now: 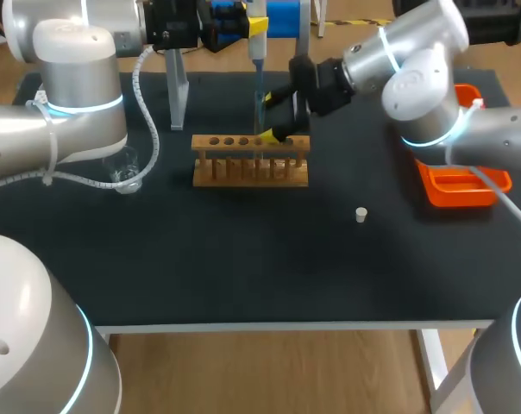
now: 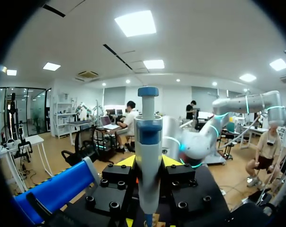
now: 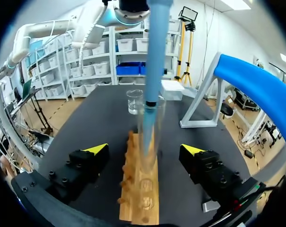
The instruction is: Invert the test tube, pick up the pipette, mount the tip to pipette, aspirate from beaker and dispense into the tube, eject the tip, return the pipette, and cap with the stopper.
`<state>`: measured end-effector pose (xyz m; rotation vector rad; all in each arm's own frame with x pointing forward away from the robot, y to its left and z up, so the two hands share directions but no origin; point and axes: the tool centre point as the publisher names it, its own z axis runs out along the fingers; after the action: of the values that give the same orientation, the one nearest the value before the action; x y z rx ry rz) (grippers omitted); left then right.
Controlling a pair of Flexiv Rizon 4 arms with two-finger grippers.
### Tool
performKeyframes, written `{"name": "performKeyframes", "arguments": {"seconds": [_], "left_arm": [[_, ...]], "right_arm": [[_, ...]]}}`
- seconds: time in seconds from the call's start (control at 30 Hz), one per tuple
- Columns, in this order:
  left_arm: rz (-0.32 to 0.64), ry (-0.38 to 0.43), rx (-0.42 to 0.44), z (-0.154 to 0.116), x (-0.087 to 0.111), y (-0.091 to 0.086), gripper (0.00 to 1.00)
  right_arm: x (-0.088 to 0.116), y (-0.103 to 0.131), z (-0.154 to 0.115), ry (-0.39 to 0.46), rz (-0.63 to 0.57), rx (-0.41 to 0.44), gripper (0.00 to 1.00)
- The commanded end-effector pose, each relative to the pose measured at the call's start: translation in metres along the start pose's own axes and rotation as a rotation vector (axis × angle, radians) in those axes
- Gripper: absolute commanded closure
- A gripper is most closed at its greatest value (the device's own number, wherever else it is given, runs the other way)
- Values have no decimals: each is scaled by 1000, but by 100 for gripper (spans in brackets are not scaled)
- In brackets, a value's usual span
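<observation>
Head view: in the upper middle of the frame the pipette hangs upright. Its tip is down in the test tube, which stands in the rack on the worktop. The stopper lies loose at lower right.

Left wrist view: the left claw is clamped on the pipette.

Right wrist view: the right claw is spread wide, with the tube between its fingers, untouched.

This looks like the dispensing step. The next move calls for the right claw to move in closer around the tube, while the pipette stays in it.

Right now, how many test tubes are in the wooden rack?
1: the test tube stands in the wooden rack, within the open right tool, the pipette reaching into it.
</observation>
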<state>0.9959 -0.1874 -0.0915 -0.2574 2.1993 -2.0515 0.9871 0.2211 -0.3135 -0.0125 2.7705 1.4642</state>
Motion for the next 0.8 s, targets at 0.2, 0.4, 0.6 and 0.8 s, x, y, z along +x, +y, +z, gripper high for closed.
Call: {"name": "performKeyframes", "arguments": {"seconds": [0.2, 0.4, 0.6, 0.8], "left_arm": [[0, -4, 0, 1, 0, 0, 100], [0, -4, 0, 1, 0, 0, 100], [0, -4, 0, 1, 0, 0, 100], [0, -4, 0, 1, 0, 0, 100]], "right_arm": [[-10, 2, 18, 8, -4, 3, 0], [-11, 2, 24, 3, 5, -6, 0], [-10, 2, 25, 3, 4, -6, 0], [-9, 4, 22, -8, -5, 3, 0]]}}
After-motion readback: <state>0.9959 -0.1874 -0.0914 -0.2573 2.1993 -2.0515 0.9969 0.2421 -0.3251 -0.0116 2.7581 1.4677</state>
